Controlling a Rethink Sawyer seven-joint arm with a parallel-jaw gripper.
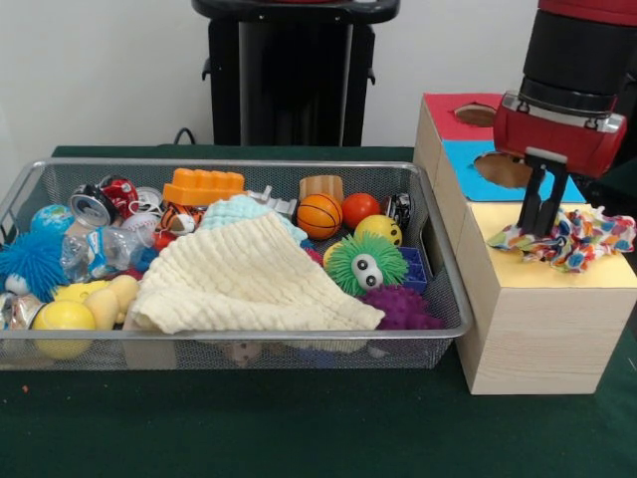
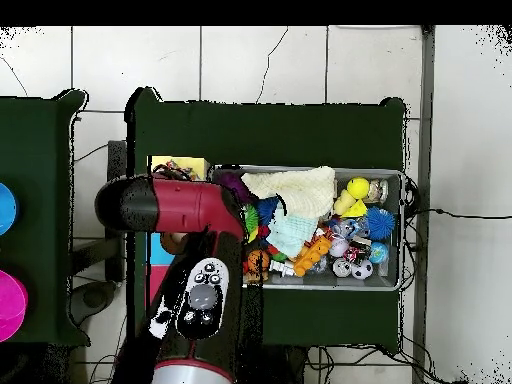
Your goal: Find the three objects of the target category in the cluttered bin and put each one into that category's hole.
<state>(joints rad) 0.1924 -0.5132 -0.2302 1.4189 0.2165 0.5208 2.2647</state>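
One printed wad (image 1: 572, 237), white with red, blue, yellow and green patches, lies spread on the yellow top (image 1: 498, 224) of the largest wooden box. It covers the spot where the hole would be, so the hole is hidden. My gripper (image 1: 540, 229) hangs straight down over it, with its black fingers drawn close and their tips pressed into the wad's left part. The wire-mesh bin (image 1: 239, 166) stands to the left of the boxes; it also shows in the overhead view (image 2: 400, 230). No other printed wad shows in the bin. In the overhead view my arm hides the gripper.
A cream knitted cloth (image 1: 249, 279) and a mint one (image 1: 244, 211) cover the bin's middle. Around them lie a green spiky ball with eyes (image 1: 365, 264), a purple one (image 1: 401, 307), a blue one (image 1: 30, 261) and a small basketball (image 1: 318, 216). The blue-topped opening (image 1: 503, 169) and red-topped opening (image 1: 478, 115) lie behind.
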